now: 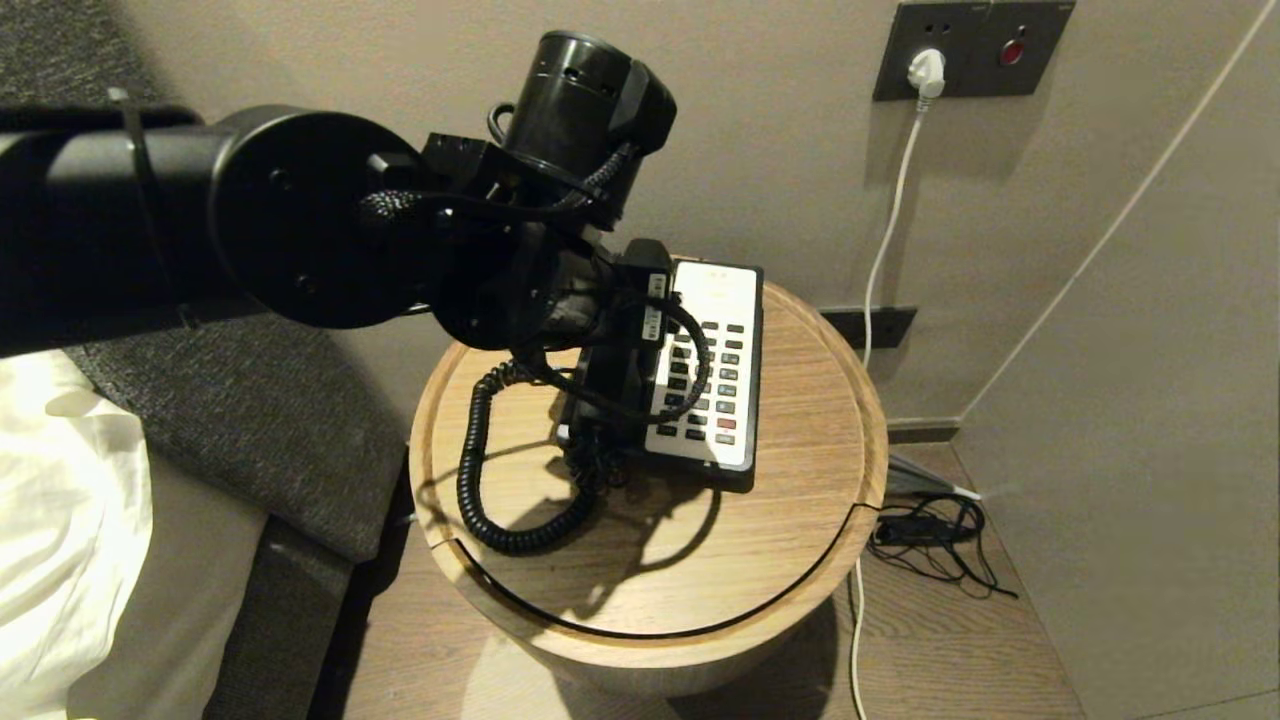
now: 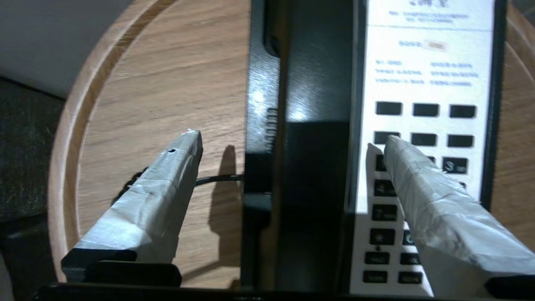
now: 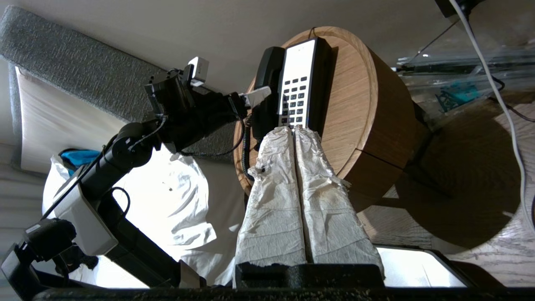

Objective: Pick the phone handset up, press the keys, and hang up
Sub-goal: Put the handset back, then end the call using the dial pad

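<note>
**Straddling the cradled handset, fingers spread**

Hovering over the phone, the left gripper [image 2: 292,146] stands with its jaws wide apart and nothing between them gripped. The left wrist view shows this plainly: one taped finger hangs over bare wood of the round table [image 2: 138,83], the other over the keys [image 2: 424,125], and the phone handset [image 2: 317,104] lies in the gap, touching neither.

Head view hides those fingers behind the arm's black wrist housing. It gives the wider layout instead: the phone base [image 1: 715,370] at about 1 o'clock from the tabletop's centre, the handset along the base's 9 o'clock side, the coiled cord [image 1: 480,470] looping out toward 7 o'clock on the wood. One red key sits low in the grid. A wall plate [image 1: 970,45] with a white plug is at 1 o'clock beyond the table.

Right wrist view adds the handset seated in its cradle, seen from the side, and the left arm reaching in from the bed [image 3: 175,196]. The right gripper [image 3: 294,131] is well away from the table, its paper-wrapped fingers pressed together, empty.
</note>
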You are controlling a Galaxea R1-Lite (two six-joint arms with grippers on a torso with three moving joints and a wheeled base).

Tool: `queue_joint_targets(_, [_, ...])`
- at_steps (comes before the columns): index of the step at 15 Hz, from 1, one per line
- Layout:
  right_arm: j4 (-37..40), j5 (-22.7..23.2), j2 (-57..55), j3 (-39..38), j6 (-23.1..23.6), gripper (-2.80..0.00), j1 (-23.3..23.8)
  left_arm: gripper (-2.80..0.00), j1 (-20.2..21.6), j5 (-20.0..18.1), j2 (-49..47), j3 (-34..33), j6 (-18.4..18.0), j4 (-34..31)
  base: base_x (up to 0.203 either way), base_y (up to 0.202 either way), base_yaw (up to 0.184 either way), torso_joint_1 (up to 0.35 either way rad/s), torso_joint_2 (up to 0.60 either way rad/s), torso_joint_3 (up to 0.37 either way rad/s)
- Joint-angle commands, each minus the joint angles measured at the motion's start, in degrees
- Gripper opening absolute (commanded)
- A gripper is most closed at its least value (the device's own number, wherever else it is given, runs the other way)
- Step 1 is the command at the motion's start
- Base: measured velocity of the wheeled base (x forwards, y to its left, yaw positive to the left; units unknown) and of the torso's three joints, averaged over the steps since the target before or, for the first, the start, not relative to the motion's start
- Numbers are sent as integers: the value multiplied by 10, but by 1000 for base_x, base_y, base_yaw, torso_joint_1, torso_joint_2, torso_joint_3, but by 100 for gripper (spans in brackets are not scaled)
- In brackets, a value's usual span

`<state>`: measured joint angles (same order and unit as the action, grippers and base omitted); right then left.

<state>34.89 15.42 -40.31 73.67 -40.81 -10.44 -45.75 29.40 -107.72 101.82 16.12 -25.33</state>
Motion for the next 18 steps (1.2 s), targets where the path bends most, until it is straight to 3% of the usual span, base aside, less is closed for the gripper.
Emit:
queue_joint_targets(1, [2,8,0,0,-2,-280,0,0,3,4,5,2,1,-2,0,0,0,0,0,0])
queue_joint_targets(3, [2,10,1,0,-2,-280,0,0,2,4,13,-2,1,-3,0,0,0,0,0,0])
queue_joint_targets(4, [3,10,1,-1,-2,-280,0,-280,2,4,19,-6,1,-3,0,0,0,0,0,0])
queue_joint_targets(7, [4,11,2,-12,-2,-280,0,-280,1,-4,58,-23,3,-4,0,0,0,0,0,0])
queue_joint_targets(13, [0,54,-43,-39,-3,-280,0,-280,1,-46,253,-148,32,0,0,0,0,0,0,0])
queue_joint_targets(15, [0,80,-110,-5,-2,-280,-3,-280,19,-69,308,-175,37,2,0,0,0,0,0,0])
queue_joint_targets(18, [22,101,-265,118,8,-280,-35,-280,66,-85,338,-167,55,5,0,0,0,0,0,0])
